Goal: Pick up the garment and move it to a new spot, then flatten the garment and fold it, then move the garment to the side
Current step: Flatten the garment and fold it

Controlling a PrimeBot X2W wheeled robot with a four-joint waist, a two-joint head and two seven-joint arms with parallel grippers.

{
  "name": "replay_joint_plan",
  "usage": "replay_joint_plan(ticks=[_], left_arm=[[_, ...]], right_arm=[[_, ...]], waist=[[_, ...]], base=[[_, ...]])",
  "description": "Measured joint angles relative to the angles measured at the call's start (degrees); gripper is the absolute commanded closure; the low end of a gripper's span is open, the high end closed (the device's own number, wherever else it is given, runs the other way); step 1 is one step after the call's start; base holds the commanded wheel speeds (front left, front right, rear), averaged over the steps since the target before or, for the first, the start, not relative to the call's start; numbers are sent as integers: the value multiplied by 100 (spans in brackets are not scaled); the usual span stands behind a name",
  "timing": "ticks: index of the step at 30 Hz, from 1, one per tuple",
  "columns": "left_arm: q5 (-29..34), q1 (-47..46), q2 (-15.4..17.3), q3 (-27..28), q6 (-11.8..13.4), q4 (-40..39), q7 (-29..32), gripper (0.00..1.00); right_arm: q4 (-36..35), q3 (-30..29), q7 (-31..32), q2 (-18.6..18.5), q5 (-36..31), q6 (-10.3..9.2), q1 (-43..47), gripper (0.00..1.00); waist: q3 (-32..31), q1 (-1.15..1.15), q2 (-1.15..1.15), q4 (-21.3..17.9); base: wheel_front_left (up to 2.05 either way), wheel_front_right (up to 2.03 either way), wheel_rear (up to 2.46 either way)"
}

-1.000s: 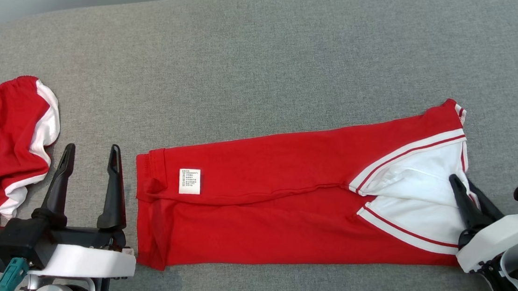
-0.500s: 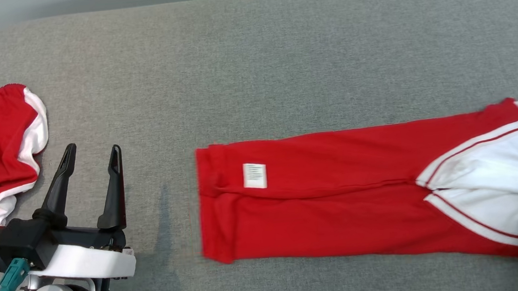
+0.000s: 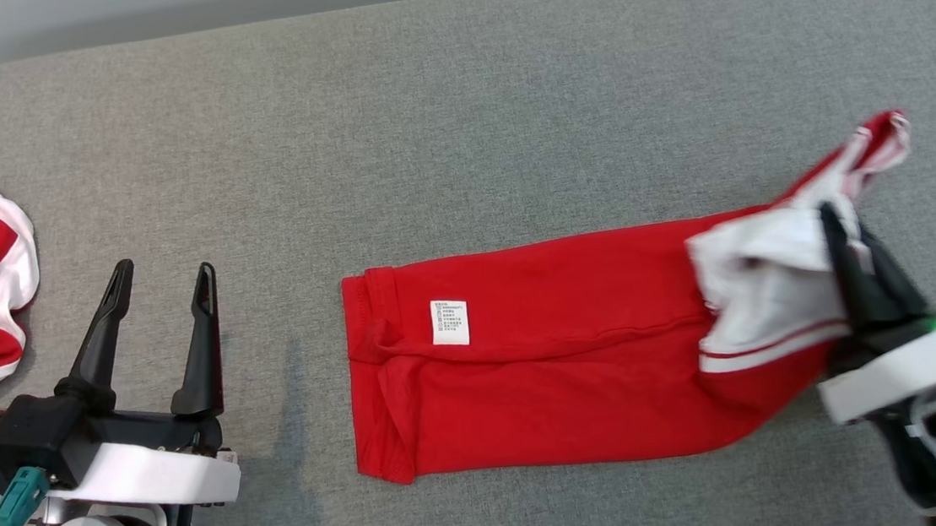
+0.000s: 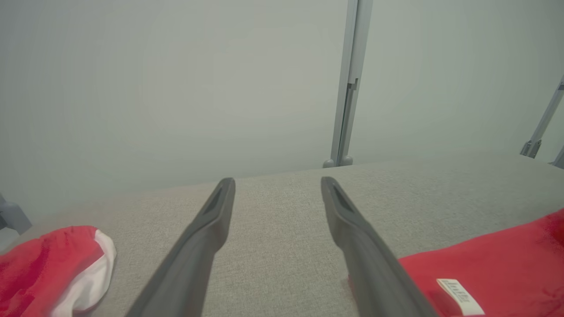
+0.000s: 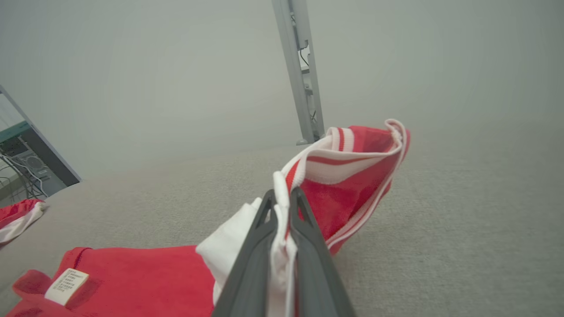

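Red garment (image 3: 544, 358), folded, on grey surface (image 3: 455, 111): white-trimmed end, flat a second ago, now lifted in the right gripper (image 3: 843, 222), pinched closed on it; left gripper (image 3: 164, 270) wide open, empty; a fold of that end to the left is probably starting.

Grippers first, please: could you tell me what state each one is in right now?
Left gripper: open, empty.
Right gripper: shut on the white-trimmed end of the red garment.
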Motion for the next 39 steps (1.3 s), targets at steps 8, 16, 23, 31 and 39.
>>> replay_joint_plan(ticks=[8,16,23,31,39], left_arm=[[0,-53,-2,-87,-2,-8,45,0],[0,-235,-55,-208,-87,81,40,0],[4,-375,-138,-300,-164,241,8,0],[13,-421,-121,-315,-209,387,-10,0],[15,-438,-98,-248,-200,452,-35,0]], right_arm=[[-1165,1376,635,838,-307,0,-258,100],[-460,2802,589,1162,67,0,-819,100],[651,3385,30,1206,605,0,-1293,100],[829,3893,-367,1207,1287,0,-1724,0],[-47,3066,-481,1005,1180,0,-1631,0]], waist=[[31,0,0,5],[130,0,0,250],[255,0,0,484],[324,0,0,446],[271,0,0,250]], base=[[0,0,0],[0,0,0],[0,0,0],[0,0,0],[0,0,0]])
